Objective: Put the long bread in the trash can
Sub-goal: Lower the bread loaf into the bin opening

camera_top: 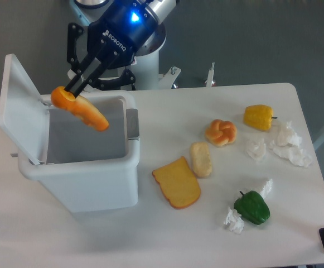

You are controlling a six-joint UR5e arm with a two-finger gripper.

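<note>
The long bread (83, 111), a glossy orange baguette, hangs tilted with its lower end pointing right, above the mouth of the trash can (83, 178). My gripper (71, 92) is shut on the bread's upper left end, reaching down from the blue wrist above. The trash can is a large white bin at the table's left. Its lid (18, 97) stands open on the left side. Below the bread, the bin's grey inside looks bare.
To the right of the bin lie a flat orange bread slice (177, 182), a pale oval roll (201, 159) and a knotted bun (221, 132). A yellow pepper (259, 117), a green pepper (252, 207) and crumpled white papers (287, 144) lie further right.
</note>
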